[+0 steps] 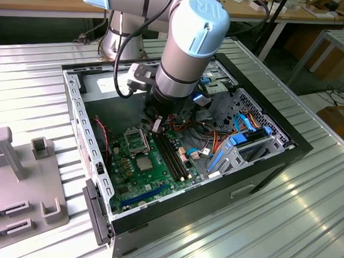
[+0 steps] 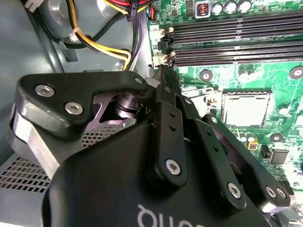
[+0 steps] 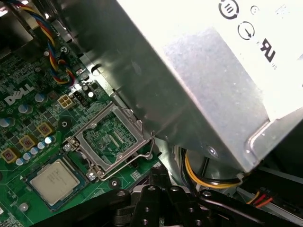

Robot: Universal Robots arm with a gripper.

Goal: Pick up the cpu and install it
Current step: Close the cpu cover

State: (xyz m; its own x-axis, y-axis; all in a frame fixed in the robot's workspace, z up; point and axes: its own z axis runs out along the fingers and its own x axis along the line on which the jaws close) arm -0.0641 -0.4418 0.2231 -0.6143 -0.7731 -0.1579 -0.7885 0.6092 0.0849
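Observation:
The cpu [image 3: 56, 181] is a small silver-grey square lying flat in its socket on the green motherboard [image 3: 28, 118]. In the second wrist view, the cpu [image 2: 246, 109] lies just off to one side of the fingers. In the exterior view the cpu [image 1: 145, 162] sits near the board's middle. The silver socket frame [image 3: 111, 139] with its metal lever stands flipped open beside it. My gripper [image 1: 156, 125] hangs low inside the computer case, above the board's far edge. The gripper [image 2: 162, 71] has its jaws shut together with nothing visible between them. In the first wrist view, the gripper [image 3: 159, 171] points down beside the open frame.
A big grey metal box [image 3: 199, 80] with a white label stands close beside the gripper. Yellow and black cables [image 2: 104, 42] run under it. Black memory slots [image 2: 236, 33] lie along the board. Blue drive brackets [image 1: 240, 146] and case walls [image 1: 81, 119] hem in the board. A grey fixture [image 1: 21, 174] sits outside.

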